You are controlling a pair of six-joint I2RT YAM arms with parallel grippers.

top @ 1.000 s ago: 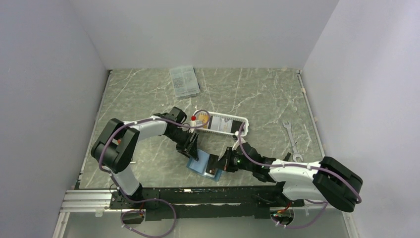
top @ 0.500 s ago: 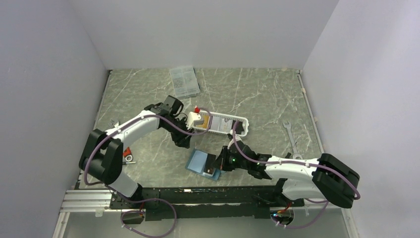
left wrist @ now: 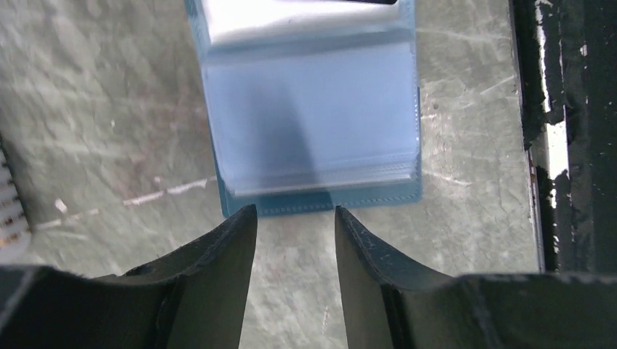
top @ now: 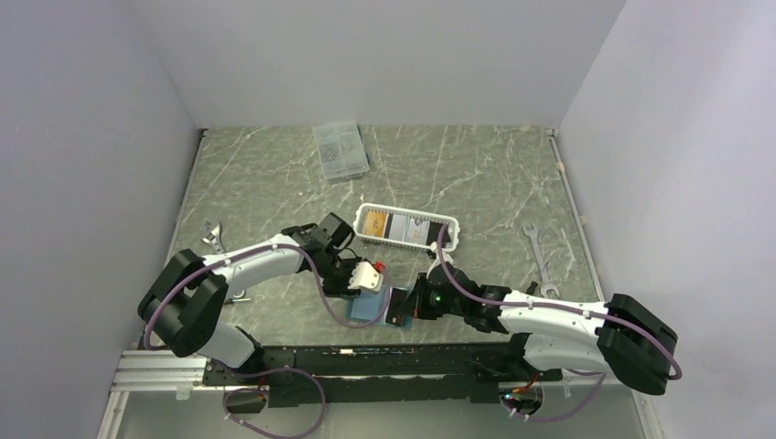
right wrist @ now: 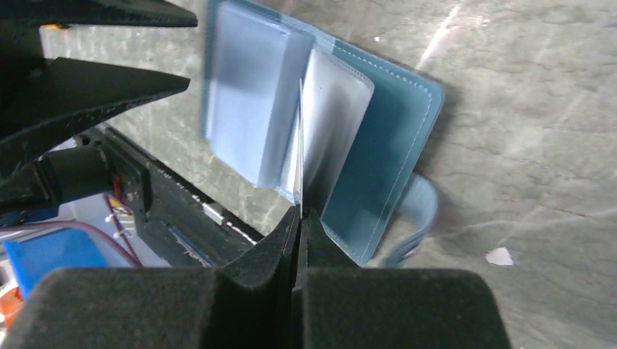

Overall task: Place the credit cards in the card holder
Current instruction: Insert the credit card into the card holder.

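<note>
The teal-blue folding card holder (top: 371, 306) lies opened flat by the near edge of the tabletop, about midway along it. Its pale blue sleeves face up and its long axis runs along that edge. The right tool (right wrist: 300, 212) is pressed together on one thin black card, held over the holder. The left tool (left wrist: 295, 218) is spread and empty, just short of the holder's border on the side toward the tabletop's left edge, with the holder straight ahead of its tips. The other credit cards (top: 400, 228), flat gold and striped rectangles, sit in the white slatted plastic basket (top: 450, 224), toward the far edge and well apart from the holder. Being empty, the left tool looks the one free to fetch them.
</note>
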